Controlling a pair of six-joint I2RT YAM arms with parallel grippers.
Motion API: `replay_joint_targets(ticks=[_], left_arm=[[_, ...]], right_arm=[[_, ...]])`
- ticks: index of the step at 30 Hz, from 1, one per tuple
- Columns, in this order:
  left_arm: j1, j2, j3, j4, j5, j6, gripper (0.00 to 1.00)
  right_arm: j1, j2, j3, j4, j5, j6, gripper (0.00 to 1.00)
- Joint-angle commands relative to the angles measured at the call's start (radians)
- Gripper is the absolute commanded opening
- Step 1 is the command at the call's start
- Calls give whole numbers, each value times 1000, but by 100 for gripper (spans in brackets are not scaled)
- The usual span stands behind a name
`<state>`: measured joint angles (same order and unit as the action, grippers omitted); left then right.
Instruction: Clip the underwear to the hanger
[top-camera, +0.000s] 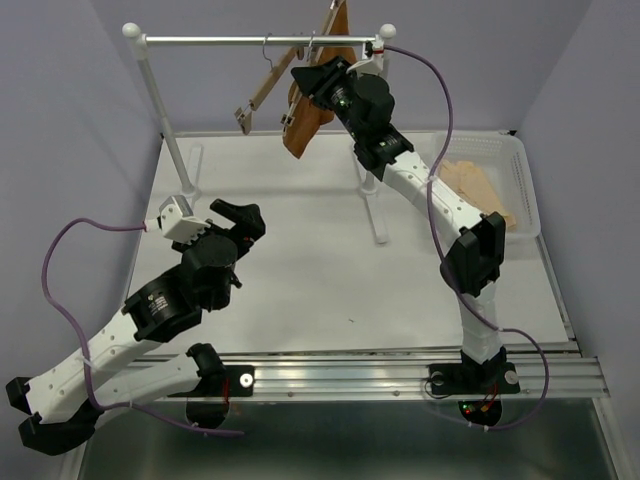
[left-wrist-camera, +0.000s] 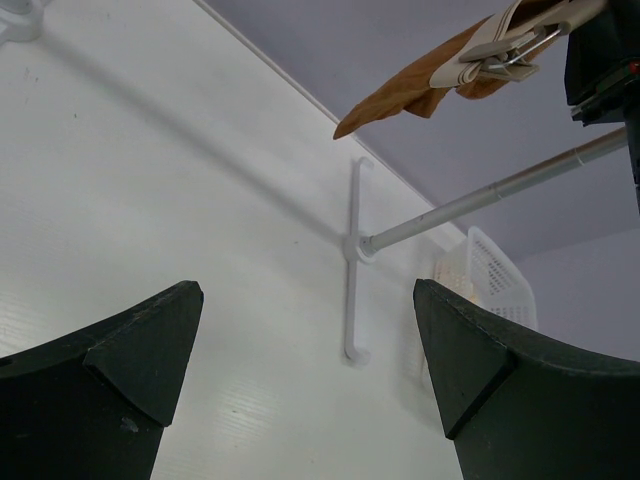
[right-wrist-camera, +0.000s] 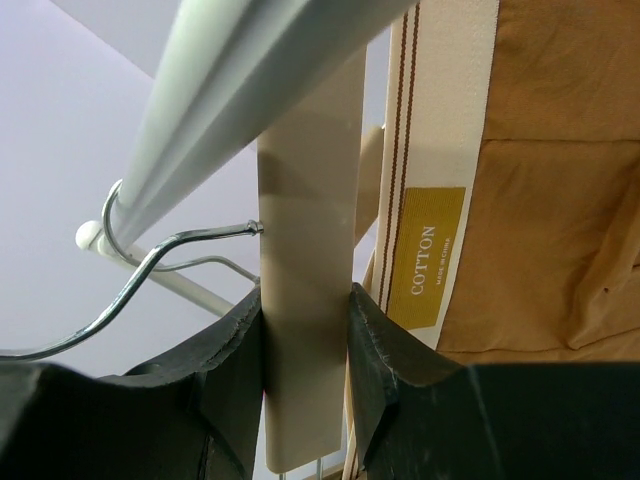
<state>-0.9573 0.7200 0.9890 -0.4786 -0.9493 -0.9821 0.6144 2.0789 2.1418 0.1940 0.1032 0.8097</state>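
The rust-brown underwear (top-camera: 303, 128) hangs steeply from the pale wooden hanger (top-camera: 338, 22) up at the rack rail (top-camera: 220, 41). My right gripper (top-camera: 312, 76) is shut on that hanger's bar (right-wrist-camera: 305, 250), its jaws pressing the top and bottom edges. Right beside the bar are the beige waistband (right-wrist-camera: 440, 120) with a yellow label and the brown cloth (right-wrist-camera: 560, 200). A wire hook (right-wrist-camera: 150, 262) curves round the rail (right-wrist-camera: 250, 90). My left gripper (top-camera: 245, 216) hovers well above the table, open and holding nothing. In the left wrist view the underwear (left-wrist-camera: 400, 95) shows with a clip (left-wrist-camera: 495, 58) on it.
A second wooden hanger (top-camera: 268, 86) hangs tilted on the rail, left of the held one. The rack's foot (left-wrist-camera: 352, 260) and post (left-wrist-camera: 480, 200) stand mid-table. A white basket (top-camera: 524, 190) at the right edge holds pale peach cloth (top-camera: 472, 185).
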Motion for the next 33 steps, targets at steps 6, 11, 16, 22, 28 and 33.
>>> replay_joint_targets(ticks=[6,11,16,22,28,33], left_arm=[[5,-22,-18,20,-37,8,99],[5,-19,-16,20,-42,8,99],[5,-17,-15,18,-36,3,99],[6,-21,-16,0,-39,-16,99],[5,-27,-21,-8,-37,-29,99],[5,-22,-24,-3,-31,-35,99]], right_arm=[[-16,47,121,97,79,2,15],[-16,69,135,99,121,17,16],[-25,101,147,104,151,54,19],[-25,116,142,113,182,101,24],[-25,101,104,119,243,143,32],[-25,89,78,142,276,160,41]])
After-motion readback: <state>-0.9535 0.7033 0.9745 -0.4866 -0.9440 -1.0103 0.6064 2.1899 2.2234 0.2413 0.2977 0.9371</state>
